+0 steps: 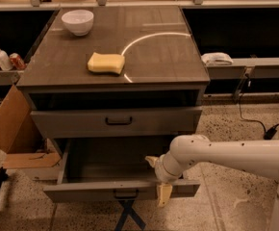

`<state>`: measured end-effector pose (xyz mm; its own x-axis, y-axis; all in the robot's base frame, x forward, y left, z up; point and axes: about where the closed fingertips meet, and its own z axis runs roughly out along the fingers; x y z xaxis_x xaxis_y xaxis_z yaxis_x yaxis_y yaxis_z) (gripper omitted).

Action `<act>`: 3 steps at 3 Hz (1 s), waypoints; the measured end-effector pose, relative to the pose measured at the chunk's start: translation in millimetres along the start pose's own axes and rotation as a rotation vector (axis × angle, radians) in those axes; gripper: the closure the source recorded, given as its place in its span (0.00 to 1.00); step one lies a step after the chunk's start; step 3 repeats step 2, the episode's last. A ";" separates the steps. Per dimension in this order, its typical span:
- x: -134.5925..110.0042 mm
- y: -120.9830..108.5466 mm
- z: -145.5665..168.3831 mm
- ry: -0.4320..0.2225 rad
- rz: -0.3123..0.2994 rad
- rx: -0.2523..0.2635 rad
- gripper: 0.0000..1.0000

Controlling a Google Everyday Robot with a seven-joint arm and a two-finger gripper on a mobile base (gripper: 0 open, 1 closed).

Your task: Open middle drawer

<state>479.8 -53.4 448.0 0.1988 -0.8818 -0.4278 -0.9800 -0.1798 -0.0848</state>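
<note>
The middle drawer (82, 190) is grey-brown with a small dark bar handle (126, 194). It stands pulled far out of the cabinet, and its inside is dark. My gripper (158, 178) is at the drawer's front edge, just right of the handle, at the end of my white arm (226, 153), which reaches in from the right. It is open. One tan fingertip (151, 160) is inside the drawer and the other hangs in front of the drawer face. The drawer above (119, 121) is closed. Any drawer below the open drawer is hidden.
On the cabinet top (163, 57) lie a yellow sponge (106, 63) and a white bowl (78, 21). An open cardboard box (14, 129) stands at the left of the cabinet. A black cable (255, 121) runs over the floor at the right. Bottles (0, 57) stand on the left shelf.
</note>
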 end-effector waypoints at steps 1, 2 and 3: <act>7.0 11.0 -39.8 0.040 0.008 0.018 0.00; 7.5 22.1 -80.9 0.096 0.004 0.039 0.00; 7.5 22.1 -80.9 0.096 0.004 0.039 0.00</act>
